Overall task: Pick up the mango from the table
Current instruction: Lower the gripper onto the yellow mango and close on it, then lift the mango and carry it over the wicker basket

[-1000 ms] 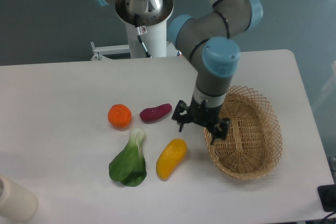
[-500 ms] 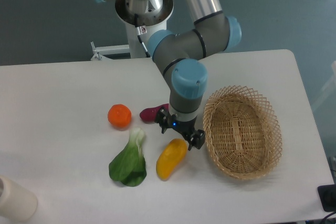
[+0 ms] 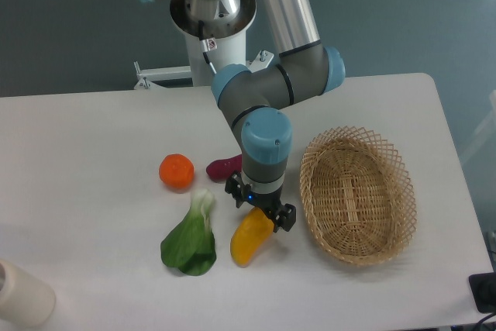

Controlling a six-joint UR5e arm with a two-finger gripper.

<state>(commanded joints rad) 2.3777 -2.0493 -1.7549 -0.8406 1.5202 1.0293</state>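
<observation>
The mango (image 3: 249, 239), yellow shading to orange at its upper end, lies on the white table (image 3: 93, 137) in front of the middle. My gripper (image 3: 260, 208) points down right over the mango's orange end. Its jaws stand open, one finger on each side of the fruit's upper end. I cannot tell whether the fingers touch the mango.
A dark purple sweet potato (image 3: 224, 166) lies just behind the gripper, partly hidden by the arm. A round orange fruit (image 3: 177, 170) sits to the left. A green leafy vegetable (image 3: 191, 239) lies beside the mango. A wicker basket (image 3: 358, 195) stands to the right. A white cylinder (image 3: 19, 294) is at the front left.
The arm has swung left from the basket's rim to above the mango and come down, so the open gripper now straddles the fruit's orange end. Nothing on the table has moved.
</observation>
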